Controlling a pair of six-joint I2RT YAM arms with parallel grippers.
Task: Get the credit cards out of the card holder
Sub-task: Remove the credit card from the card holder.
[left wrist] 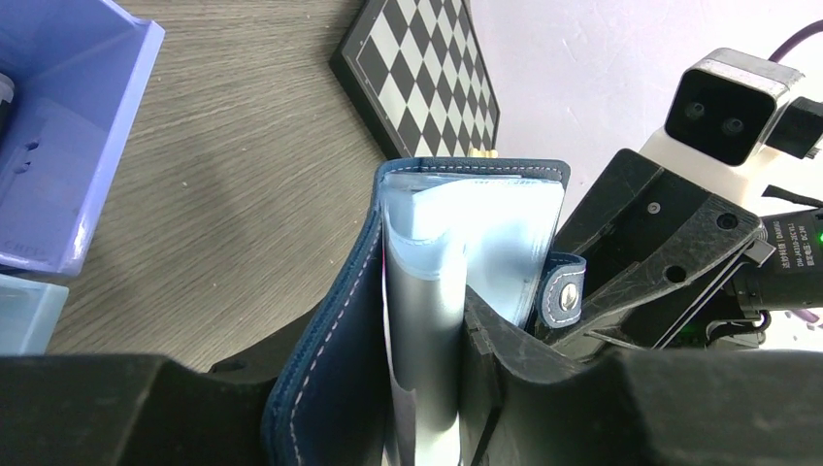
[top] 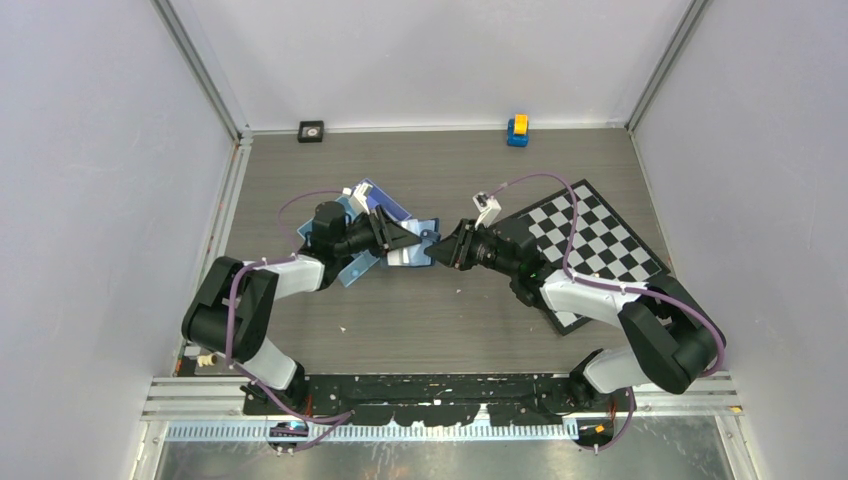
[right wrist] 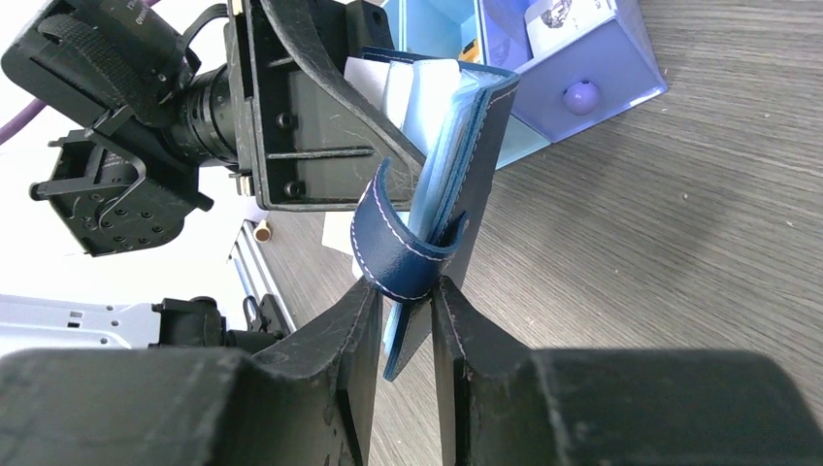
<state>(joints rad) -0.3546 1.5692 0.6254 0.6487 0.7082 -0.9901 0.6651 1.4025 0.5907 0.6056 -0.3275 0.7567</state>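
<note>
The navy card holder (top: 422,246) hangs in the air between my two grippers, folded open like a book. In the left wrist view its navy cover (left wrist: 325,359) and light-blue sleeves (left wrist: 490,228) stand upright, with a grey card (left wrist: 422,330) in a sleeve. My left gripper (left wrist: 388,354) is shut on the cover and card; it also shows from above (top: 403,243). My right gripper (right wrist: 401,291) is still part open around the holder's navy snap strap (right wrist: 388,248) and cover edge; it also shows from above (top: 447,250). No orange-gold card is in view.
The light-blue three-compartment tray (top: 355,215) lies under the left arm and shows in both wrist views (left wrist: 58,146) (right wrist: 573,68). A chessboard (top: 595,240) lies at the right. A small black object (top: 311,131) and a yellow-blue toy (top: 517,130) sit at the far edge.
</note>
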